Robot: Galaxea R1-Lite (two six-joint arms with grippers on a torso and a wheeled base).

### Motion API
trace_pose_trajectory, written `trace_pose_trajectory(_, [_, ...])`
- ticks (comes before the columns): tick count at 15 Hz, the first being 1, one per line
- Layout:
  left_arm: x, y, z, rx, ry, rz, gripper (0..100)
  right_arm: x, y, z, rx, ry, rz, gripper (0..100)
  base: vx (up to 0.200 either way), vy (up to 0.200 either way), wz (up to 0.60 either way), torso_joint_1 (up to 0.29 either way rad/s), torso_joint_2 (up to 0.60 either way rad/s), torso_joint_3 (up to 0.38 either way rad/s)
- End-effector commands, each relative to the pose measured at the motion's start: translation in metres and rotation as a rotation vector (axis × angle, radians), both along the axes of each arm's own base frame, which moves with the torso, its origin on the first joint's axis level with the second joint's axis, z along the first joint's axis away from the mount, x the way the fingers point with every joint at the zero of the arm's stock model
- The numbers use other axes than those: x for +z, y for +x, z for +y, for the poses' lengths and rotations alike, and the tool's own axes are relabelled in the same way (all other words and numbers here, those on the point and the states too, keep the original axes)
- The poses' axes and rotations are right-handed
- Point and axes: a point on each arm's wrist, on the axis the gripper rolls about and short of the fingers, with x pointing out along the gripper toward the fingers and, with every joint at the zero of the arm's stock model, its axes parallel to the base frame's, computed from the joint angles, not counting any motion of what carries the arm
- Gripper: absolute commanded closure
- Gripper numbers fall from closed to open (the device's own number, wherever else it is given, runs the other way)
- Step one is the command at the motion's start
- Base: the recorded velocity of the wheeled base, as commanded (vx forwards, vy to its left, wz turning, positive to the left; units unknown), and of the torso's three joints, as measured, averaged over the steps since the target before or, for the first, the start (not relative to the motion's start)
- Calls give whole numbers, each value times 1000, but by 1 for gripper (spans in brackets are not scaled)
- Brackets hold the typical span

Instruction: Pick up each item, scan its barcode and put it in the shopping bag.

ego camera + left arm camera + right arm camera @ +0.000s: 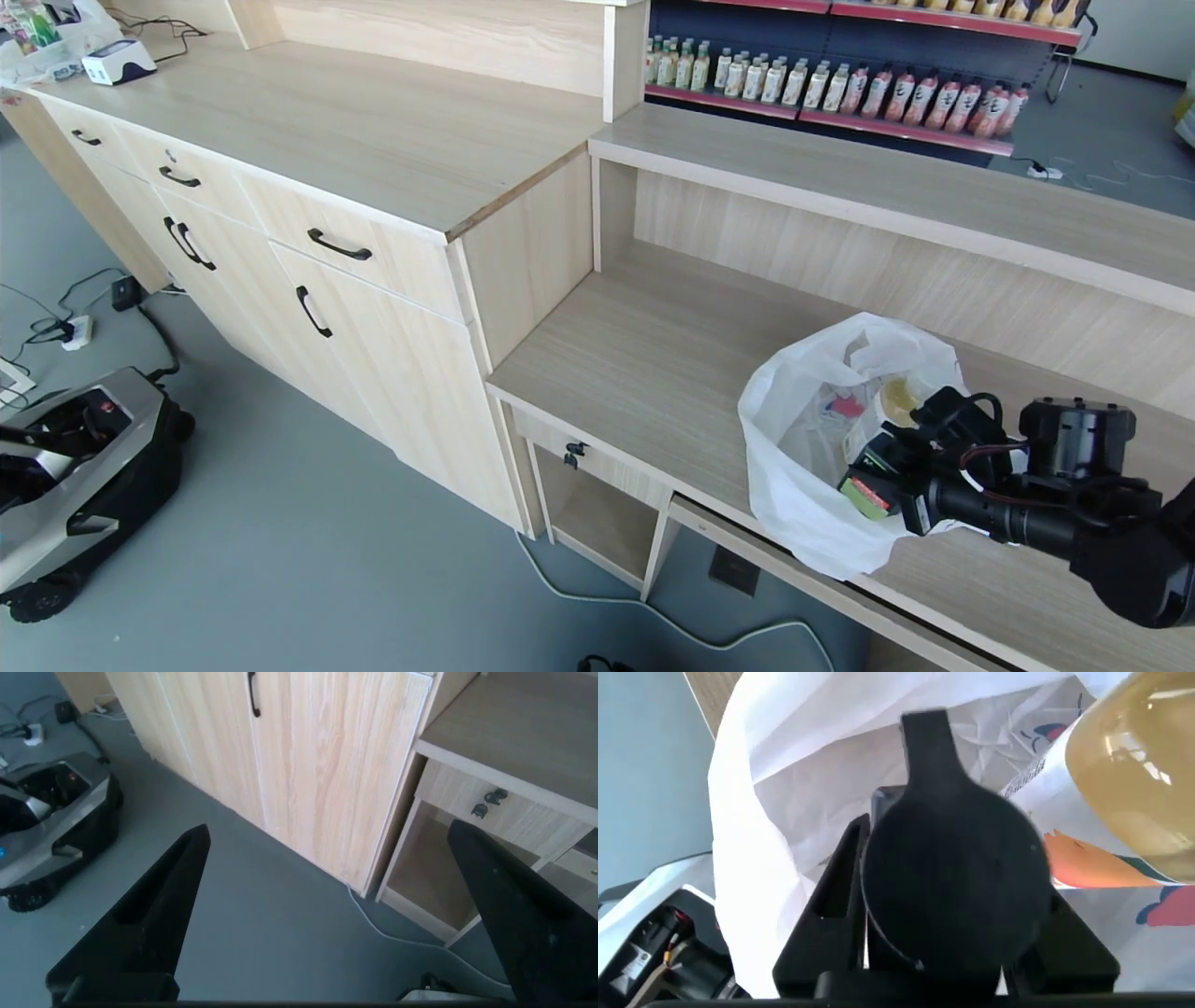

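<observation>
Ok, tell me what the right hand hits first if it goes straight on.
Probably the bag: the right hand points into its open mouth, so it would meet the white plastic inside, or the bottle lying there. Depth is unclear.

A white, thin plastic shopping bag stands open and crumpled around the tip of the right gripper, its mouth turned up towards it. Inside the bag, just beyond the gripper, lies a clear bottle of pale yellow liquid with a white label printed in orange and pink, tilted on its side. A small dark pack with a green and red end sits right at the gripper's tip, within the bag's mouth.
</observation>
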Motion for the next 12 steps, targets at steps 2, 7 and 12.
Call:
trace_pose_trajectory(2, [0, 0, 0, 1, 0, -1, 0, -16, 5, -1, -4, 3, 40, 0, 0, 0, 0, 0, 0, 0])
trace_pose_trajectory(7, [0, 0, 0, 1, 0, -1, 0, 27, -3, -2, -21, 47, -83, 0, 0, 0, 0, 0, 0, 0])
trace_pose_trajectory(12, [0, 0, 0, 1, 0, -1, 0, 127, -105, -22, -165, 27, -357, 0, 0, 0, -120, 0, 0, 1])
